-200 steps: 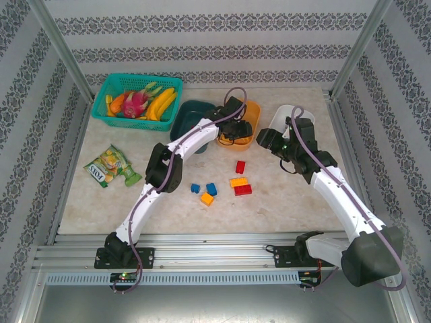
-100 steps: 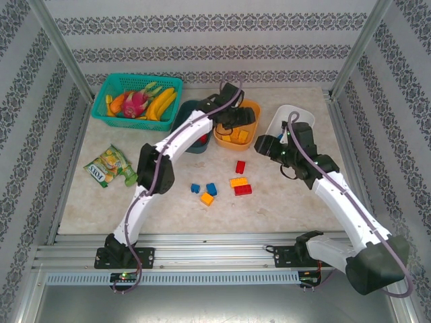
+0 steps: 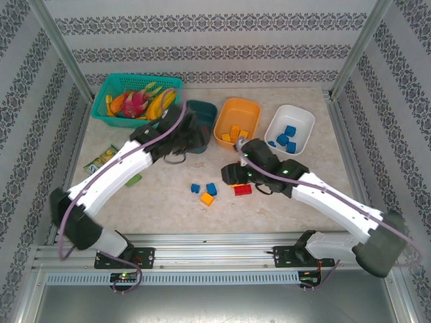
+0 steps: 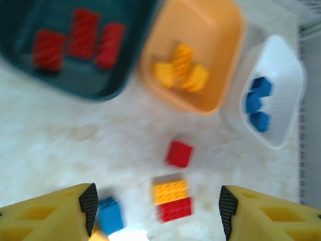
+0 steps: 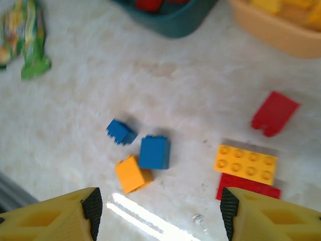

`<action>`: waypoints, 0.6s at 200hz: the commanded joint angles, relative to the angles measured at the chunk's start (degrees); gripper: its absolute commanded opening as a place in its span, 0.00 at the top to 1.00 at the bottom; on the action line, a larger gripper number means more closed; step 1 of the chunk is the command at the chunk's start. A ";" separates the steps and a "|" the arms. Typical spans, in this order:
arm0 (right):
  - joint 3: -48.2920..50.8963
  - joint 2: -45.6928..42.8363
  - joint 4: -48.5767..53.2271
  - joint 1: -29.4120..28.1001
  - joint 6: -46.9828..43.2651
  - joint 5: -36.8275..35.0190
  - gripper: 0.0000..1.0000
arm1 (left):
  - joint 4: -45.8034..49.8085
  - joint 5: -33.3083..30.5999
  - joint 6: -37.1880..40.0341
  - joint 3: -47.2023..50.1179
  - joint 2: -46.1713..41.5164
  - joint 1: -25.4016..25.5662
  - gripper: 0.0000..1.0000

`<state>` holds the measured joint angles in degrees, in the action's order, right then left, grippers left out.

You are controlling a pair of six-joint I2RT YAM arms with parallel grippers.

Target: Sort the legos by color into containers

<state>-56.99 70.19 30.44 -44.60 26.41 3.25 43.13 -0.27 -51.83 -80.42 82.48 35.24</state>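
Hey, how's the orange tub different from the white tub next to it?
The orange tub holds orange-yellow bricks; the white tub holds blue bricks. The orange tub sits in the middle of the row, beside the dark teal tub; the white tub is at the right end. Both are shallow, rounded-rectangular and of like size.

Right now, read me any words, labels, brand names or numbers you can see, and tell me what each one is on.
No text is legible.
Snack packet: has printing on it, but it is too blurred to read.
Legos: plain studs, no lettering that can be made out.
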 commanded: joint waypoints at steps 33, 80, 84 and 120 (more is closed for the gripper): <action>-13.14 20.20 3.47 -6.94 -13.00 5.09 0.32 | 14.32 -7.60 -15.41 23.73 -27.79 0.53 0.33; -27.50 37.94 12.89 -7.34 -20.18 3.10 0.25 | 24.34 -9.15 -23.42 32.55 -47.16 0.57 0.34; -28.62 39.28 13.76 -7.34 -20.67 3.04 0.25 | 24.73 -9.21 -23.79 32.90 -48.39 0.54 0.34; -36.35 47.91 18.17 -7.96 -22.45 1.52 0.26 | 26.50 -9.53 -25.25 33.65 -53.77 0.53 0.35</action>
<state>-88.73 114.17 42.28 -51.66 7.22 6.68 65.69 -8.19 -73.89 -47.31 30.35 35.27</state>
